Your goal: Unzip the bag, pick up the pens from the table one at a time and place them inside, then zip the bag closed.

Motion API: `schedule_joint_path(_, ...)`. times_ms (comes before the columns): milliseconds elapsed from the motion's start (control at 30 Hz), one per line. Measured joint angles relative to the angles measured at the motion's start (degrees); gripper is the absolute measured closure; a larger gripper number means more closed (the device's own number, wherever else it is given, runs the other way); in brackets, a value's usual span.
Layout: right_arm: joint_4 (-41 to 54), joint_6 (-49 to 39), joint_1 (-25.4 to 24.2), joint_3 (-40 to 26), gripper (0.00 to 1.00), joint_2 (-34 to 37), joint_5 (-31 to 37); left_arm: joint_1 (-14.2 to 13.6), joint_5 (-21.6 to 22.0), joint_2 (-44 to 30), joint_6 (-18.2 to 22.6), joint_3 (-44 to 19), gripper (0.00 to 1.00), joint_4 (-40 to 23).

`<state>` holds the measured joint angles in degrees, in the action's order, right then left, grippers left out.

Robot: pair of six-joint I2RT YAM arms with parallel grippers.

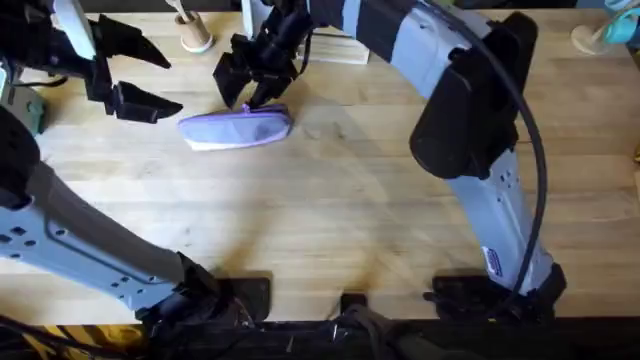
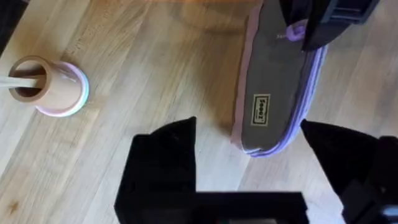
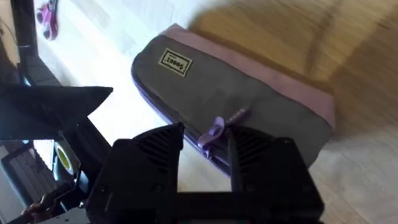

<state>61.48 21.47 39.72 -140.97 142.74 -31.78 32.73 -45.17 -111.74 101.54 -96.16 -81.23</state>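
**One gripper at the pouch, zipper pull between the right jaws**

Two black fingers of the right gripper (image 3: 205, 146) stand narrowly parted astride the small purple zipper pull (image 3: 214, 129) of the soft lavender fabric bag (image 1: 237, 128), which lies flat on the light plank table (image 1: 330, 210). Beyond it, the left gripper (image 1: 160, 85) hovers wide open and empty. Risk: a thin pull may slip free, or the unpinned bag may drag along.

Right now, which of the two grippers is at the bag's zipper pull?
The right gripper, at the purple zipper pull on the bag; the left gripper hangs open beside the bag's other end, apart from it.
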Motion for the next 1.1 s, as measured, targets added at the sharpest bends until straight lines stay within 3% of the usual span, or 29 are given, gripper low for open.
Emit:
schedule_joint_path(367, 1.1, -0.9, 0.0, 0.0, 0.657, 0.0, -2.9, 0.0, 0.0, 0.0, 0.0, 0.0, 0.007, 0.0)
schedule_joint_path(633, 3.5, -1.9, 0.0, 0.0, 0.775, 0.0, -3.9, 0.0, 0.0, 0.0, 0.0, 0.0, 0.007, 0.0)
schedule_joint_path(767, 4.0, -2.8, 0.0, 0.0, 0.955, 0.0, -3.8, 0.0, 0.0, 0.0, 0.0, 0.0, 0.008, 0.0)
schedule_joint_path(1100, 2.2, -6.6, -0.2, 0.0, 0.973, 0.0, -3.6, 0.0, 0.0, 0.0, 0.0, 0.0, 0.007, 0.0)
